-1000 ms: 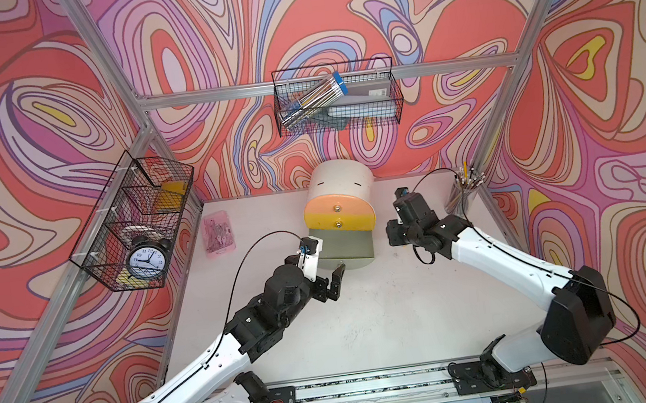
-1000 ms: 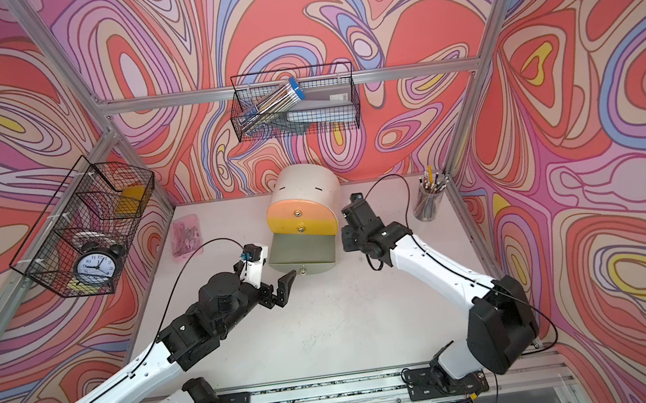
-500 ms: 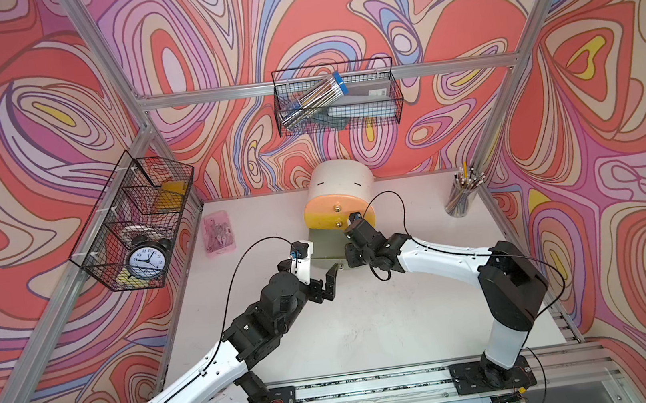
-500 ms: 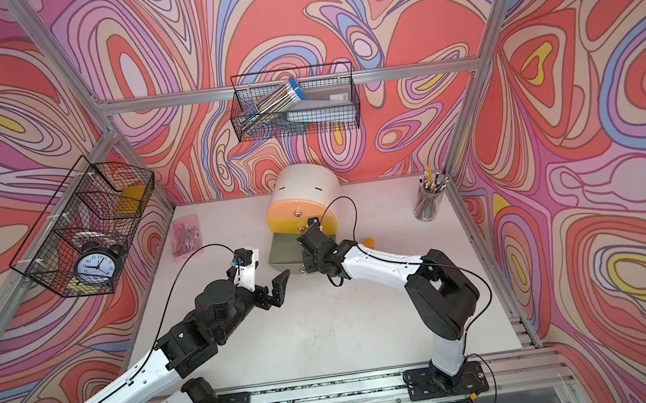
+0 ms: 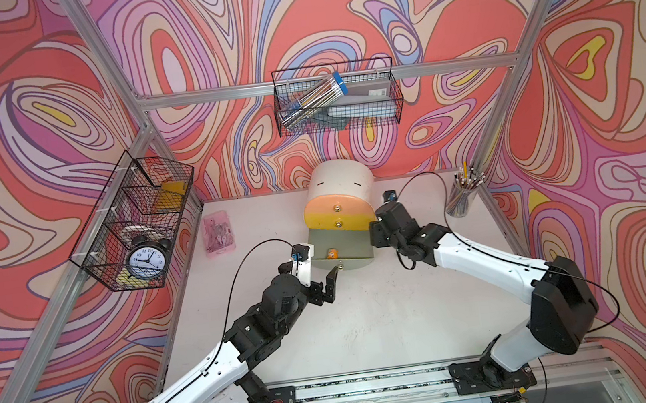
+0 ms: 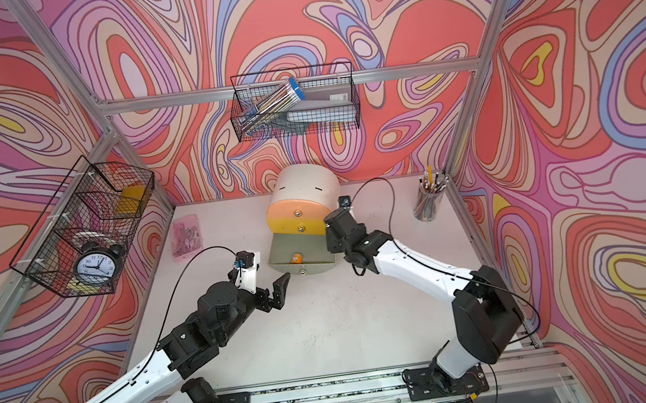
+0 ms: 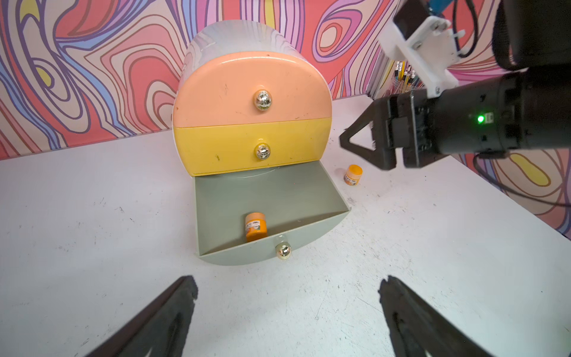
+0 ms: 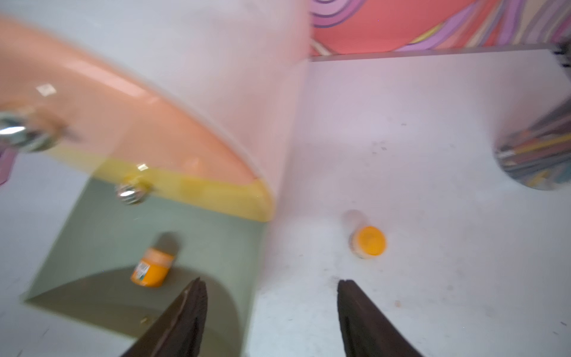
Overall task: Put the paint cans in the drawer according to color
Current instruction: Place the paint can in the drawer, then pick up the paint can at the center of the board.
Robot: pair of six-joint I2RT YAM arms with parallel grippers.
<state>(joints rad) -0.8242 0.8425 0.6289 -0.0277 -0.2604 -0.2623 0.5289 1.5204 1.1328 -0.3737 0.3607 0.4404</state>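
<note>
- Cans: only two, both orange, show in any view. One can (image 7: 255, 226) lies on its side in the chest's (image 5: 341, 179) pulled-out bottom drawer (image 7: 268, 191), against the front wall just behind the knob (image 7: 283, 250).
- Second can (image 7: 353, 175): upright on the table (image 7: 92, 201), just beside the chest on the right arm's side, outside the drawer.
- Progress, as judged: one orange can is stowed. Its twin is left to join it in the same drawer. No green, white or teal can is in sight, and whether any sit in the closed drawers cannot be told.
- Peach drawer (image 7: 222, 92) and yellow drawer (image 7: 222, 148): both closed above the grey-green one, contents hidden.
- Bottom drawer: grey-green, holds the single can and nothing else visible.
- Right gripper (image 8: 270, 281): fingers apart with nothing between them, hanging at the chest's front corner, between the pulled-out drawer and the second can.
- Left gripper (image 7: 287, 279): fingers spread wide and empty, in front of the bottom drawer, apart from its knob.
- Cup (image 5: 463, 198): clear, full of pencils, well apart from the chest on the right arm's side.
- Back basket (image 5: 392, 93): on the wall behind the chest, holding a pencil tube (image 5: 312, 97) and grey items.
- Side basket (image 5: 108, 237): on the wall to the chest's left-arm side, holding a clock (image 5: 147, 259) and something yellow.
</note>
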